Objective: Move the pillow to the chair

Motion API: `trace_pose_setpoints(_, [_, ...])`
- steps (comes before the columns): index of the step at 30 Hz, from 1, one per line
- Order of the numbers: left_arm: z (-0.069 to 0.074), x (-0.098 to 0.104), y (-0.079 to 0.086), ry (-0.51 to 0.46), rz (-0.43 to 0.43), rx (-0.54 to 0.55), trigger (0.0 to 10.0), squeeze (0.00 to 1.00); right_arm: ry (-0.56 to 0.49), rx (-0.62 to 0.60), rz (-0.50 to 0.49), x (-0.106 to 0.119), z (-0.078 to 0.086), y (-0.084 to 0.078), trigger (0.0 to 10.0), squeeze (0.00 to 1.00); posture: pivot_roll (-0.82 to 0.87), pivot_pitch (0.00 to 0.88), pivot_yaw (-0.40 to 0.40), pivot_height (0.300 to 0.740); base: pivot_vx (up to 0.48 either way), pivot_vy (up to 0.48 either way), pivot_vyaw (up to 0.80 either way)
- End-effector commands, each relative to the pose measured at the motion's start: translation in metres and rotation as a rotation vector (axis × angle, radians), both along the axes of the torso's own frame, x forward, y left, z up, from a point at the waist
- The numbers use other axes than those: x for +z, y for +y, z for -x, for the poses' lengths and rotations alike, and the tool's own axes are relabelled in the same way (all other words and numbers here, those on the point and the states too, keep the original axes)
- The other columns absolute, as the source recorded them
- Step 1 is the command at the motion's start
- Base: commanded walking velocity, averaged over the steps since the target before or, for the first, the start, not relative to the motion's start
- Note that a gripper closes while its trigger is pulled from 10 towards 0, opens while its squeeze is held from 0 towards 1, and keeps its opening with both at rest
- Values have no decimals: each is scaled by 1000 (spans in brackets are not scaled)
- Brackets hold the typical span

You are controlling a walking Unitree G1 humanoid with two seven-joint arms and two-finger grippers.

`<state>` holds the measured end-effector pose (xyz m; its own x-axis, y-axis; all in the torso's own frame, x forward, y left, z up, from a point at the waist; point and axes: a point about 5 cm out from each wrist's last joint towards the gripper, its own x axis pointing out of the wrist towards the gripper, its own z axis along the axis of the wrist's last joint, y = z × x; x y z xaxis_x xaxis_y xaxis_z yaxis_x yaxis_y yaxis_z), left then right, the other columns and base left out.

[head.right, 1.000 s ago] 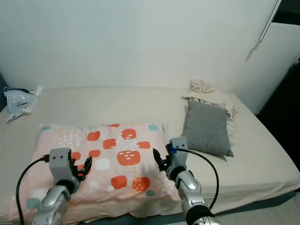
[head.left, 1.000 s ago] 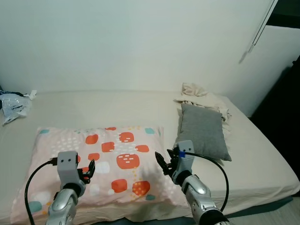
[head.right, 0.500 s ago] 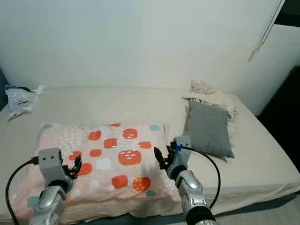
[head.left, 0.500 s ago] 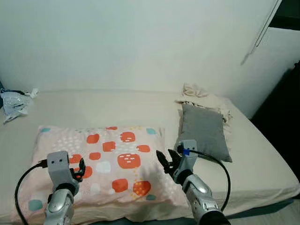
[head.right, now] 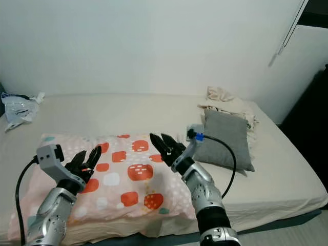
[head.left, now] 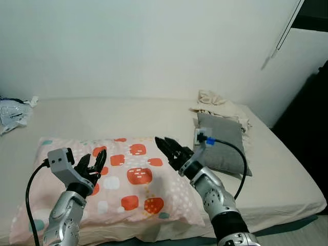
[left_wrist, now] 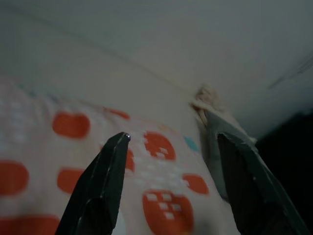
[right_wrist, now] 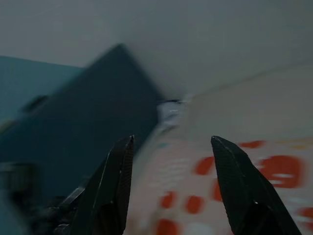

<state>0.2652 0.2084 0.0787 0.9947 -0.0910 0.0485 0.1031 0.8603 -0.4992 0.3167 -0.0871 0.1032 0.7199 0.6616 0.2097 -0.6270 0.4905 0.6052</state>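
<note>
A large pink pillow (head.left: 123, 179) with orange and teal patches lies flat on the near part of the bed (head.left: 128, 120). My left gripper (head.left: 95, 163) hovers open high above the pillow's left part, fingers pointing toward the wall. My right gripper (head.left: 165, 145) is open too, raised over the pillow's right half and pointing left and away. In the left wrist view the pillow (left_wrist: 63, 161) lies below the spread fingers (left_wrist: 105, 181). The right wrist view is blurred; the pillow (right_wrist: 205, 191) lies beyond its parted fingers (right_wrist: 112, 191).
A smaller grey pillow (head.left: 223, 143) lies on the bed's right side, with a crumpled cream cloth (head.left: 218, 105) behind it. A plastic bag (head.left: 11, 113) sits at the far left. A pale wall stands behind the bed; a dark gap lies off its right edge.
Both grippers have lifted and swung forward over the pillow. The right one moved left from the pillow's right edge onto its right half. The left one rose and now points forward.
</note>
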Motion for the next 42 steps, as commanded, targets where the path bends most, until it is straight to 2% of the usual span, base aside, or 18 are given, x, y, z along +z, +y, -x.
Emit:
trace_pose_setpoints(1, [5, 5, -9, -20, 140, -120, 10000, 0, -44, 112, -84, 11, 8, 2, 10000, 0, -77, 26, -124, 740, 0, 0, 0])
trace_pose_setpoints(2, [5, 5, -9, -20, 140, -120, 10000, 0, -44, 112, -84, 11, 8, 2, 10000, 0, -77, 26, -124, 740, 0, 0, 0])
trace_pose_setpoints(3, [12, 12, -19, -46, 235, -274, 10000, 0, -71, 219, -133, 18, 19, 7, 10000, 0, -78, 28, -122, 740, 0, 0, 0])
trace_pose_setpoints(5, [16, 11, -23, -45, 244, -358, 10000, 0, -81, 287, -168, 22, 26, 11, 10000, 0, -78, 27, -112, 740, 0, 0, 0])
trace_pose_setpoints(7, [17, 10, -23, -40, 239, -381, 10000, 0, -84, 312, -183, 24, 29, 12, 10000, 0, -79, 29, -108, 740, 0, 0, 0])
trace_pose_setpoints(10, [13, -10, -23, 55, 235, -417, 10000, 0, -83, 443, -236, 33, 43, 19, 10000, 0, -86, 35, -99, 740, 0, 0, 0])
trace_pose_setpoints(14, [7, -5, -26, 35, 246, -438, 10000, 0, -75, 502, -245, 35, 51, 21, 10000, 0, -87, 34, -95, 740, 0, 0, 0])
trace_pose_setpoints(15, [4, 3, -29, 15, 257, -452, 10000, 0, -73, 529, -264, 37, 55, 18, 10000, 0, -81, 32, -96, 740, 0, 0, 0])
trace_pose_setpoints(20, [-5, 12, -35, 2, 199, -430, 10000, 0, -70, 542, -274, 42, 56, 18, 10000, 0, -79, 28, -96, 740, 0, 0, 0])
trace_pose_setpoints(24, [-22, 15, -39, -3, 128, -296, 10000, 0, -83, 578, -286, 51, 57, 24, 10000, 0, -70, 27, -107, 740, 0, 0, 0])
trace_pose_setpoints(27, [-29, 24, -44, -37, 148, -262, 10000, 0, -83, 600, -270, 55, 55, 31, 10000, 0, -74, 31, -107, 740, 0, 0, 0])
trace_pose_setpoints(29, [-32, 32, -49, -64, 152, -250, 10000, 0, -80, 613, -210, 54, 52, 41, 10000, 0, -70, 33, -106, 740, 0, 0, 0])
trace_pose_setpoints(34, [-32, 35, -51, -75, 144, -249, 10000, 0, -86, 643, -201, 56, 53, 49, 10000, 0, -70, 34, -104, 740, 0, 0, 0])
trace_pose_setpoints(35, [-33, 36, -51, -77, 142, -242, 10000, 0, -86, 645, -201, 57, 53, 51, 8706, 0, -70, 34, -104, 740, 0, 0, 0])
trace_pose_setpoints(36, [-33, 36, -51, -77, 142, -242, 10000, 0, -86, 645, -201, 57, 53, 51, 8706, 0, -70, 34, -104, 740, 0, 0, 0])
trace_pose_setpoints(37, [-34, 37, -51, -84, 140, -233, 10000, 0, -81, 640, -200, 58, 51, 54, 4118, 0, -74, 33, -102, 740, 0, 0, 0])
trace_pose_setpoints(38, [-34, 38, -51, -92, 140, -233, 10000, 0, -76, 631, -201, 58, 50, 55, 0, 0, -74, 32, -104, 740, 0, 0, 0])
trace_pose_setpoints(42, [-35, 42, -53, -106, 139, -236, 10000, 0, -61, 605, -208, 57, 45, 53, 0, 0, -70, 31, -107, 740, 0, 0, 0])
